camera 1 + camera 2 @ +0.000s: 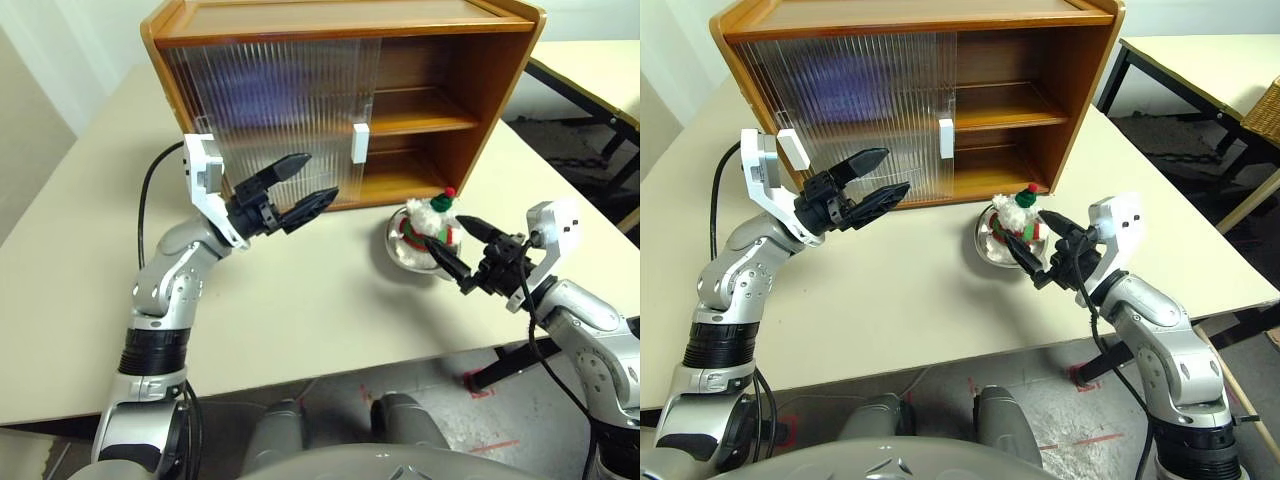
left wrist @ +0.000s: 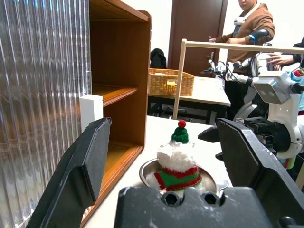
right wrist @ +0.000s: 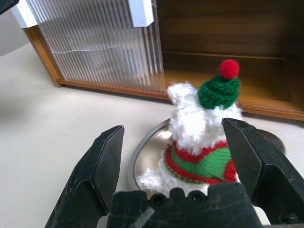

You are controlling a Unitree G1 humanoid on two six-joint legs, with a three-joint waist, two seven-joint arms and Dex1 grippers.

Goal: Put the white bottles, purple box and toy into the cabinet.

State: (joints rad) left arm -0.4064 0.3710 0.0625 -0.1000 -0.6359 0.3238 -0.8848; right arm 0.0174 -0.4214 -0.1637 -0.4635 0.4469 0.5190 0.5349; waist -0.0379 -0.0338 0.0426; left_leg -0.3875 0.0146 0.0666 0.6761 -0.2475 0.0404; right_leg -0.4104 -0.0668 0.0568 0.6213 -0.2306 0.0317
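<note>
Toy, a small white plush snowman in red-and-green hat and scarf (image 1: 430, 228), sits in a shiny metal bowl (image 3: 147, 152) on the tabletop (image 1: 300, 300) | not yet in the orange-brown wooden cabinet (image 1: 480, 90) | right gripper (image 1: 455, 248) just beside it, jaws apart | left gripper (image 1: 300, 185) jaws apart, empty | bottles unseen, box blurred behind the ribbed cabinet door

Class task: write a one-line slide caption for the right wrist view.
Open right end effector faces the toy sitting in a metal bowl before the cabinet.
</note>
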